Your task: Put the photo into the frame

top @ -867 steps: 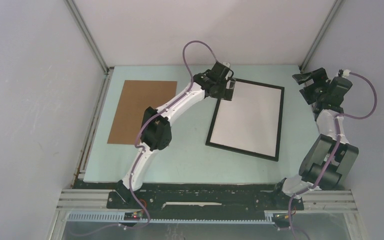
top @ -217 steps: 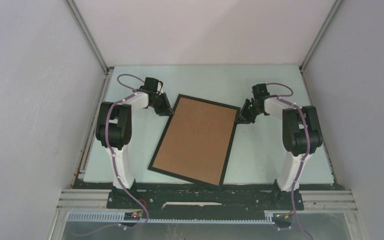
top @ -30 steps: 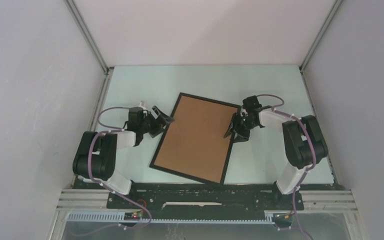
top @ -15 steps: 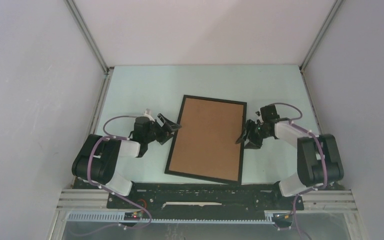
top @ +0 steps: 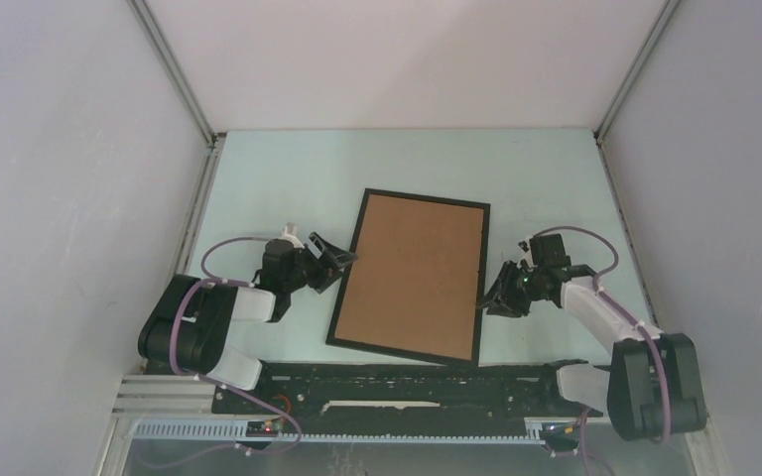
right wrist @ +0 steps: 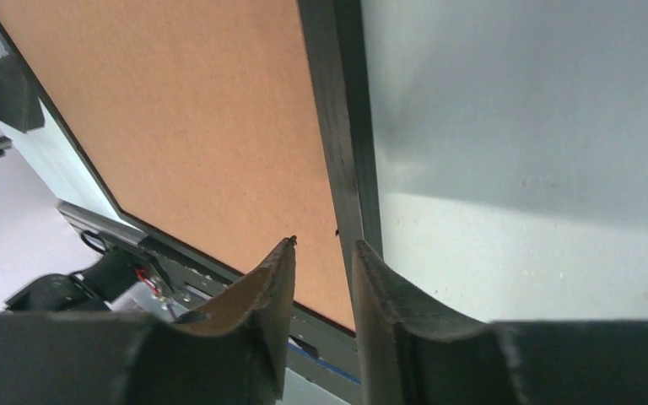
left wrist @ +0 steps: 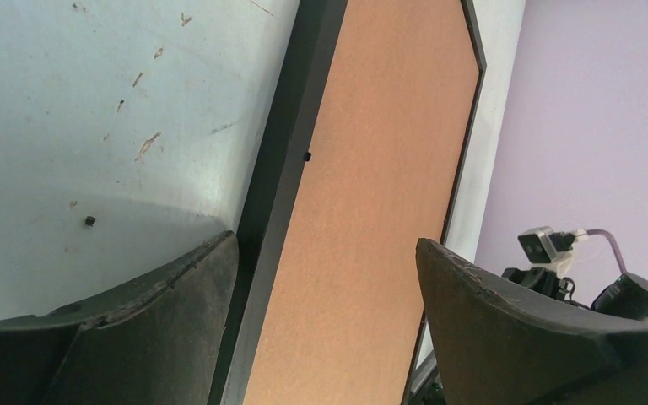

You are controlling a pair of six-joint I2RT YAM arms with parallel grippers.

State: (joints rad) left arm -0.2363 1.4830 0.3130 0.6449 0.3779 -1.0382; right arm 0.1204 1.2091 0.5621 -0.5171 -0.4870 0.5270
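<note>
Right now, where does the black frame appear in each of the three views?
Top view: the frame lies flat in the centre.
Left wrist: its black edge runs slanting up the middle.
Right wrist: its black edge runs down from top centre.
Shared landmark: the brown board inside it.

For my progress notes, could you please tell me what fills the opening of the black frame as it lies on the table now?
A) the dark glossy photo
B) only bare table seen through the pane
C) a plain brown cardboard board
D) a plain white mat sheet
C: a plain brown cardboard board covers the whole opening of the frame in the top view and in both wrist views, and nothing else shows inside it.
</note>
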